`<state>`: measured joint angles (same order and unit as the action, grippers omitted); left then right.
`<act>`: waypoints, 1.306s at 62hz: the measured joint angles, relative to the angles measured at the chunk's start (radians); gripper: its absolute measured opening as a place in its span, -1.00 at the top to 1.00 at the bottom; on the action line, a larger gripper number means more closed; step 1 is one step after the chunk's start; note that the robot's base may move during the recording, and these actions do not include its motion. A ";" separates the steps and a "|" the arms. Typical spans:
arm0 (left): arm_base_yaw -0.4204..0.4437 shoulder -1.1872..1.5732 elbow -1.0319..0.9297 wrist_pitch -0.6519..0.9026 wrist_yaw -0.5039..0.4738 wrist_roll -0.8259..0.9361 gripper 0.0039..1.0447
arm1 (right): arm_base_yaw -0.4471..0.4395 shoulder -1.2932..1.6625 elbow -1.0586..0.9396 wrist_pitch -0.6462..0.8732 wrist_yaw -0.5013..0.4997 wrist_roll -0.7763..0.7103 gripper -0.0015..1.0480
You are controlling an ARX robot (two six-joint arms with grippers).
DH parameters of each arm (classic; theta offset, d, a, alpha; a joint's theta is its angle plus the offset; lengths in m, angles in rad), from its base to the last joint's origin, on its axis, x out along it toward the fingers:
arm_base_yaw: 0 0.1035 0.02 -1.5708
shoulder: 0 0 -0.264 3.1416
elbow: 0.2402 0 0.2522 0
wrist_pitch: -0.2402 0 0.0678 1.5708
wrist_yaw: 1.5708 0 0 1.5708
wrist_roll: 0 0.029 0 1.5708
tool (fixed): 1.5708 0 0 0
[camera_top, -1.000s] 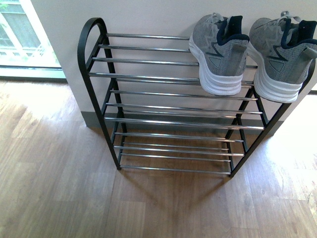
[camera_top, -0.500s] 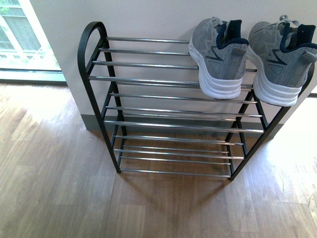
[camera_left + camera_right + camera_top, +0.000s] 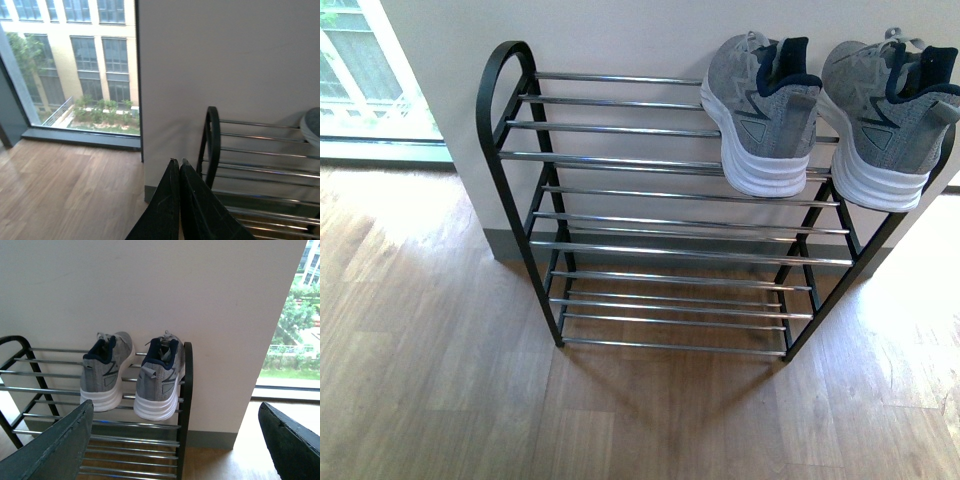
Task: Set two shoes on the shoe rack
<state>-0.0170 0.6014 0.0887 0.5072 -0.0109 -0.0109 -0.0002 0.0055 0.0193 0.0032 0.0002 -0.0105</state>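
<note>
Far left of the front view: a bright window [image 3: 360, 70] and bare wooden floor [image 3: 440, 380], with neither arm in shot. Moving right, the shoe rack [image 3: 484, 110] stands against the wall [image 3: 620, 30]. The left half of its top tier is bare rods and the lower tiers hold nothing.

Right of centre, the left sneaker [image 3: 760, 110] sits on the top tier with its toe to the wall and its white heel hanging a little over the front rod. At the upper right edge, the right sneaker [image 3: 885, 115] lies just beside it, hard against the end frame, heel over the front rod as well.

The left gripper [image 3: 178, 162] has its fingers pressed together on nothing and faces the rack's rounded end. The right gripper [image 3: 175, 404] is spread wide and empty, with both sneakers well clear ahead of it.

Two shoes are on the rack, so the placing looks done. What remains is probably a clean retreat and a check that they sit steady. I'd keep both arms away from the overhanging heels, since a nudge from the front could tip one off the rods. If either needs seating better, the already spread right gripper looks best placed to push the heel gently toward the wall rather than lift it.
</note>
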 joint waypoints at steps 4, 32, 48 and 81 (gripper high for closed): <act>0.012 -0.029 -0.010 -0.017 0.002 0.000 0.99 | 0.000 0.000 0.000 0.000 0.001 0.000 -0.82; 0.013 -0.211 -0.075 -0.118 0.011 0.001 0.99 | 0.000 0.000 0.000 0.000 0.000 0.000 -0.82; 0.013 -0.325 -0.075 -0.229 0.011 0.000 0.99 | 0.000 0.000 0.000 0.000 0.000 0.000 -0.82; 0.013 -0.581 -0.074 -0.500 0.011 0.001 0.99 | 0.000 0.000 0.000 0.000 0.000 0.000 -0.82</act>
<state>-0.0044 0.0204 0.0143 0.0067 0.0002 -0.0101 -0.0002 0.0055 0.0193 0.0032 -0.0002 -0.0101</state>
